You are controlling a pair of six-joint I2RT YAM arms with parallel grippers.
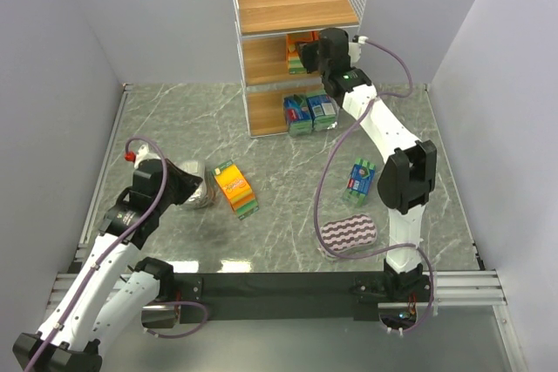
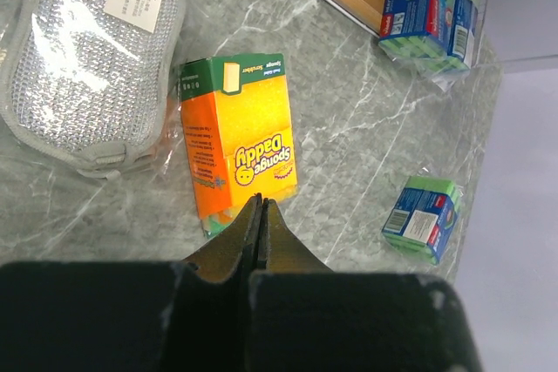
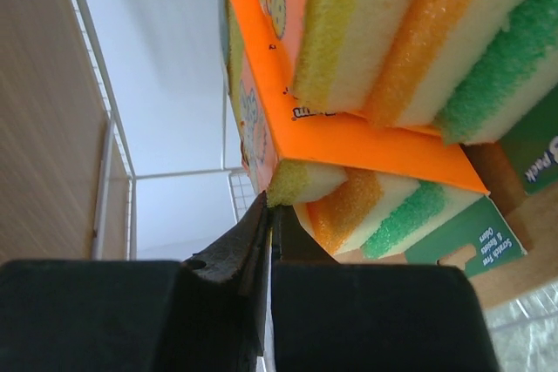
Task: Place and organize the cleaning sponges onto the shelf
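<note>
Four packs lie loose on the surface (image 1: 279, 158). At the left, the silvery-grey pack (image 2: 87, 50) sits by the left claw (image 2: 260, 202) (clenched, empty). Next is an orange-yellow pack (image 2: 240, 141), likely light and squashy, best pinched across its narrow sides. Rightward lie the purple-white pack (image 1: 347, 234) and a blue-green pack (image 1: 358, 180). In the shelf (image 1: 292, 6), the right claw (image 3: 268, 202), clenched, noses the side-by-side orange packs (image 3: 375, 58), with wire walls (image 3: 112, 119) close.

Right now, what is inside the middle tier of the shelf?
Two orange-yellow packs sit side by side on the middle tier. The right arm covers that tier's right part, so anything there cannot be seen.
</note>
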